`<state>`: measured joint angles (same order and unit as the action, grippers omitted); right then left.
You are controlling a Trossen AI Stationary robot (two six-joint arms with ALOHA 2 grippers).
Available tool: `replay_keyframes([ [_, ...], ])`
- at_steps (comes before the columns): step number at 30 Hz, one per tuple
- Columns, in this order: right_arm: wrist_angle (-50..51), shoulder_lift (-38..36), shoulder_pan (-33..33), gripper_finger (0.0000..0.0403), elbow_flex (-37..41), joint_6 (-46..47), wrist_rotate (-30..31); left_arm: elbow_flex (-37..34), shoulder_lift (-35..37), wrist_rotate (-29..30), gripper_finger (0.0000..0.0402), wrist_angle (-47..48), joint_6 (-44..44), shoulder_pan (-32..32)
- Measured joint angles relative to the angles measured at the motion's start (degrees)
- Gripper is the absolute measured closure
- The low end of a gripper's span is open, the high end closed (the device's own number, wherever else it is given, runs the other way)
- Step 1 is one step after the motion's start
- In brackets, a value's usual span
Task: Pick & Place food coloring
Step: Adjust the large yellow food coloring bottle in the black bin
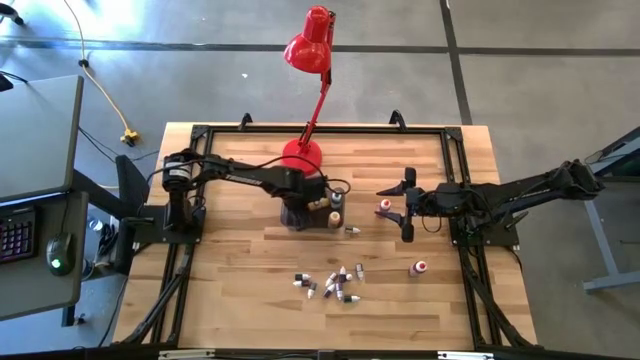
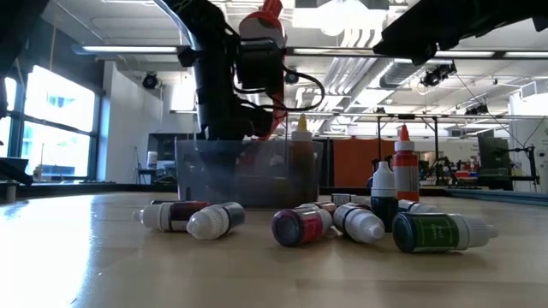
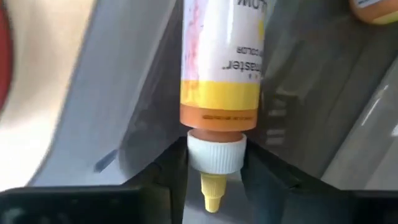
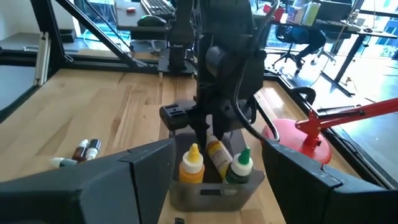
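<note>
Food coloring bottle (image 3: 221, 68) sits pinched at its cap by left tool (image 3: 214, 165) over tub (image 4: 211, 193).

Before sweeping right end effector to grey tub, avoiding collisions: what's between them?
High view: a red white-capped bottle just ahead of the right end effector; a pale bottle lying nearer the grey plastic tub.

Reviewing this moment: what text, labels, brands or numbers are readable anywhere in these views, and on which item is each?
"master": partial brand word, cut off at its start, on the label of the yellow bottle between the left gripper's fingers, left wrist view.
"OW": end of a cut-off word on the same label.
Small line beside "master": too blurred to read.
Print on the orange band: too small to read.
Green bottle label, low view: unreadable.
</note>
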<state>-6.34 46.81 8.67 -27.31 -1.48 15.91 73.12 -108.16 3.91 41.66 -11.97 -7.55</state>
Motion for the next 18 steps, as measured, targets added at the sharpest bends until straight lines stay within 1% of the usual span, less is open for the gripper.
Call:
replay_keyframes([
  [2, 0.05, 0.0, 0.01, 0.0167, 0.0, 0.0, 0.0, 1.37, 0.0, 1.19, 0.0306, 1.48, 0.31, 0.04],
  [6, 0.02, 0.0, 0.0, 0.0167, 0.0, 0.0, -0.01, 5.43, 0.0, 2.27, 0.0308, 6.24, 0.19, 0.07],
  [9, 0.01, 0.0, 0.0, 0.0167, 0.0, 0.0, 0.0, 10.6, 0.0, 1.93, 0.0299, 12.93, 0.16, 0.07],
  [12, 0.04, 0.0, 0.01, 0.0167, 0.0, 0.0, -0.01, 15.31, 0.06, -1.24, 0.0288, 19.79, 1.19, 0.34],
  [15, 0.04, 0.0, -0.01, 0.0167, 0.0, 0.0, -0.01, 19.88, 0.06, -3.42, 0.0289, 27.6, 1.46, 0.5],
  [18, 0.01, 0.0, 0.02, 0.0167, 0.0, 0.0, -0.01, 23.91, 0.17, -3.05, 0.0295, 36.58, 1.18, 0.5],
])
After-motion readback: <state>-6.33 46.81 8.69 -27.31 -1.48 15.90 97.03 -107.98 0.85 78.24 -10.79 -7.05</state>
